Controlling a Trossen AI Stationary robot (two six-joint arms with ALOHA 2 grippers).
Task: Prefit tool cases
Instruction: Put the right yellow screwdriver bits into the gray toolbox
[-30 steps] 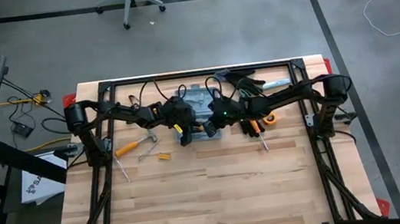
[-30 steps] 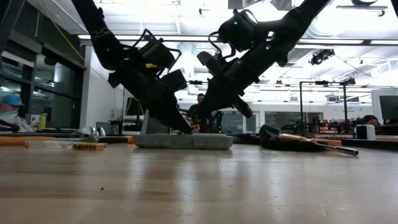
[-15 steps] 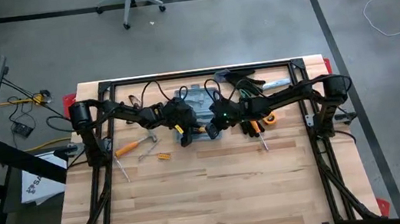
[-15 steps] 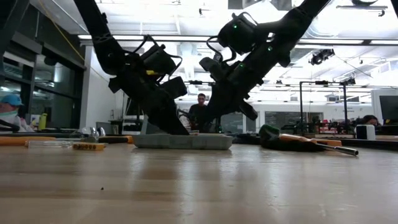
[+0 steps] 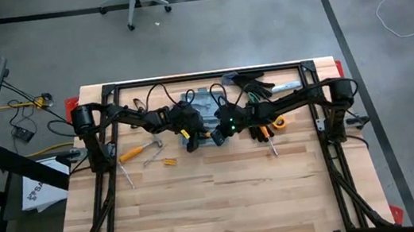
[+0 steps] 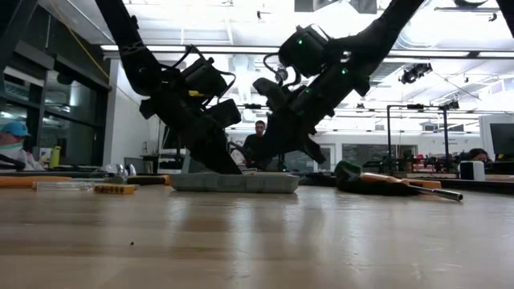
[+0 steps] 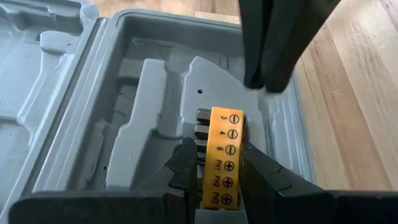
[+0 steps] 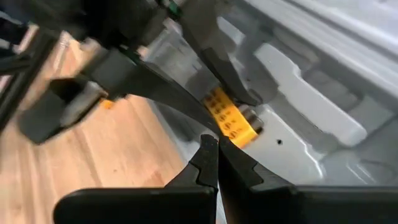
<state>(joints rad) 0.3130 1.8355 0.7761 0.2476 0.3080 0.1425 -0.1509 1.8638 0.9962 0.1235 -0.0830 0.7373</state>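
1. The wooden table (image 5: 218, 202) is seen with the open grey tool case (image 5: 205, 110) at upper centre of the high view.
2. The right claw (image 8: 214, 163), fingers closed and empty, has been lowered slightly, near the case's front edge.
3. The yellow bit holder (image 7: 222, 158) stays gripped in the left claw (image 7: 214, 171) over its recess; seating looks imminent.

tool case (image 7: 130, 124) cut off by left wrist frame edges; arms cover most of it from above. yellow bit holder (image 7: 224, 158) lower end hidden between left gripper (image 7: 214, 171) fingers. small table tools identifiable from above.
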